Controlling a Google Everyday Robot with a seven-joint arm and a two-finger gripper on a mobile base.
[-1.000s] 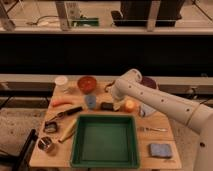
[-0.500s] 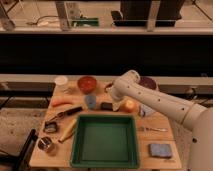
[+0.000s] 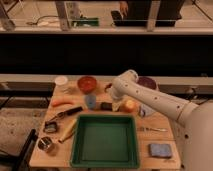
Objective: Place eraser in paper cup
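The eraser point(image 3: 106, 106), a small flat black block, lies on the wooden table point(image 3: 155, 137) just behind the green tray, between a small blue-grey cup point(image 3: 90, 101) and an orange ball point(image 3: 130, 105). The paper cup point(image 3: 61, 80), small and white, stands at the far left back corner of the table, left of the red bowl point(image 3: 87, 83). My gripper point(image 3: 116, 104) hangs down from the white arm, just right of the eraser and close to the ball. Its tips are still well above the table.
A green tray point(image 3: 105, 141) fills the front middle. A purple bowl point(image 3: 148, 82) stands at the back right, a blue-grey sponge point(image 3: 160, 150) front right, and a fork point(image 3: 151, 129) beside the tray. A black-handled tool point(image 3: 67, 113), an orange carrot point(image 3: 62, 103) and a metal cup point(image 3: 46, 145) are on the left.
My gripper has shifted slightly left and down, closer to the eraser. The objects on the table have not moved.
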